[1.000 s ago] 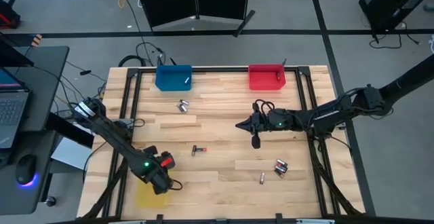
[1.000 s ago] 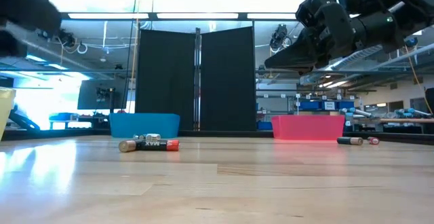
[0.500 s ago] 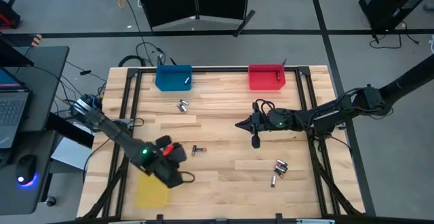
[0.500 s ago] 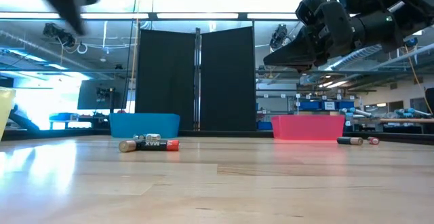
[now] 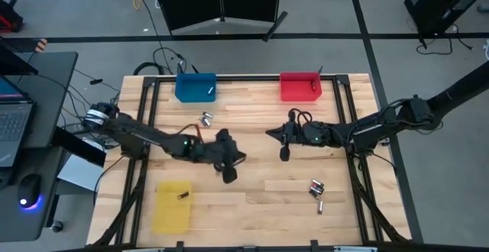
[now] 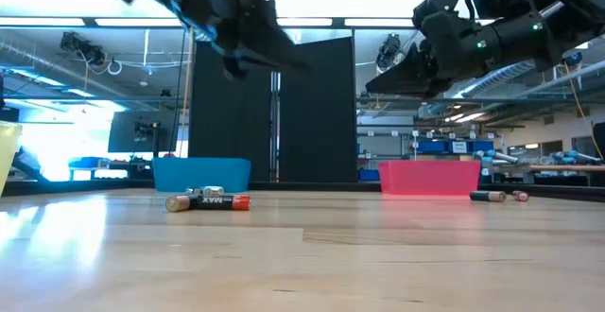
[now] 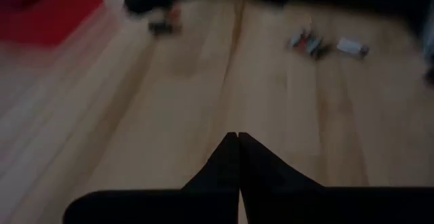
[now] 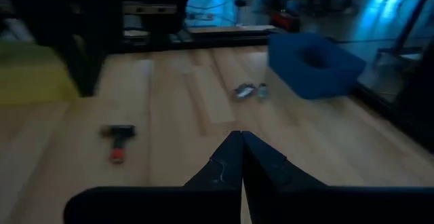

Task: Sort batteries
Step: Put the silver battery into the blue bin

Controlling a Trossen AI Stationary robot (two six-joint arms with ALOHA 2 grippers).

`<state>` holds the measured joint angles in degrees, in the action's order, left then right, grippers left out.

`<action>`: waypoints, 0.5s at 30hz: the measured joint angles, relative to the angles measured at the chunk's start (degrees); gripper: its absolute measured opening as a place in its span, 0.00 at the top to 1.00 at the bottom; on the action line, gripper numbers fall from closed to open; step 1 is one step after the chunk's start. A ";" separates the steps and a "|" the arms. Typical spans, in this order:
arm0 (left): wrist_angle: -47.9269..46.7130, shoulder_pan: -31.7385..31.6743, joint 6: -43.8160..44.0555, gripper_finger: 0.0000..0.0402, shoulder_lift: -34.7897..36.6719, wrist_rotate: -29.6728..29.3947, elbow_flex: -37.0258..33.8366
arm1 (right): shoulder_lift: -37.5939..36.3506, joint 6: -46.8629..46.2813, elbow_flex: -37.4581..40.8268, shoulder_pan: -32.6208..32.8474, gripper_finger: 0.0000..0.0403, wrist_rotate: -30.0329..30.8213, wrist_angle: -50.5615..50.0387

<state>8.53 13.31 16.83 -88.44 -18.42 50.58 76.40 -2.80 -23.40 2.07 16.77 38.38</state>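
Observation:
Batteries lie scattered on the wooden table: a silver pair (image 5: 205, 119) near the blue bin (image 5: 186, 88), a cluster (image 5: 315, 187) and a single one (image 5: 321, 206) at the near right. A black battery with a red end (image 8: 116, 140) lies mid-table; my left arm hides it from above. One battery (image 5: 182, 196) lies in the yellow bin (image 5: 164, 214), and one each in the blue and red bins. My left gripper (image 5: 241, 159) hovers shut above the table's middle. My right gripper (image 5: 269, 136) hovers shut just right of it, its tip pointing left. Neither holds anything.
The blue bin and the red bin (image 5: 294, 90) stand at the far edge, and the yellow bin at the near left. Black frame rails run along the table's sides. The two grippers' tips stand close together over the middle.
My left gripper has swung from over the yellow bin at the near left toward the table's middle, going right and farther away. A battery now shows in the yellow bin. The single battery at the near right has rolled toward the table's right edge.

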 joint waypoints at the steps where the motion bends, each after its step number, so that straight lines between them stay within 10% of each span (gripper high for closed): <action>1: 3.44 -0.88 -0.38 0.99 0.00 0.36 -1.31 | 0.00 0.11 0.00 -0.07 0.97 0.49 -0.03; 15: 14.32 -4.10 -3.33 0.99 0.00 1.23 -4.69 | 0.00 -0.01 0.00 -0.07 0.93 0.96 -0.06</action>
<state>22.85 9.21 13.50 -88.44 -17.19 45.89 76.40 -2.81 -23.40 2.00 17.74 38.31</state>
